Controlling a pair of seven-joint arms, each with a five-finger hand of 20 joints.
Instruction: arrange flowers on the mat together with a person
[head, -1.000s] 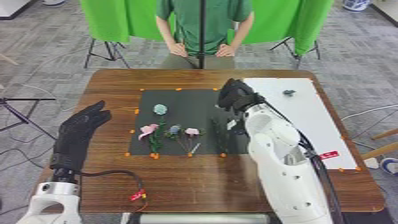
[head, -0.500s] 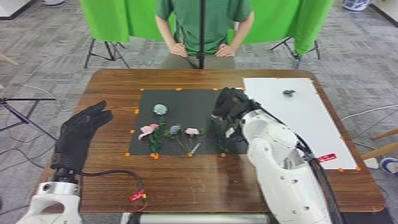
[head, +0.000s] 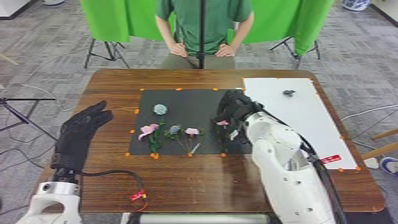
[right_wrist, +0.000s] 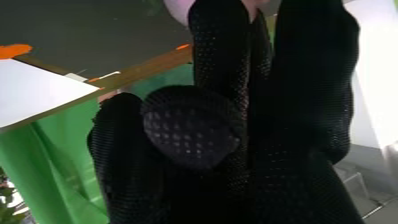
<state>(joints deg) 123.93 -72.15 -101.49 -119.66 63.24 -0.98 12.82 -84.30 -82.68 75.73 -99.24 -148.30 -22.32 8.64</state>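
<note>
My right hand (head: 233, 111) is over the right part of the black mat (head: 200, 97), its fingers curled nearly closed. A pink flower (head: 222, 123) shows at its side; part of its stem is hidden. Seen from the right wrist, pink petals (right_wrist: 180, 9) lie behind the fingertips of my right hand (right_wrist: 298, 100), and its thumb stands before the fingers. On the mat's left half lie a pale blue flower (head: 160, 109), a pink flower (head: 148, 131), a grey-blue flower (head: 174, 129) and a light pink flower (head: 192, 131). My left hand (head: 82, 131) is open left of the mat.
A white sheet (head: 306, 120) covers the table's right side, with a small dark flower (head: 289, 93) near its far end. The brown table (head: 200, 180) extends in front of the mat. A person sits at the far edge with both hands low by the body.
My right hand has shifted slightly over the mat's right part, and a pink flower has come into sight beside it. The left hand has kept its place.
</note>
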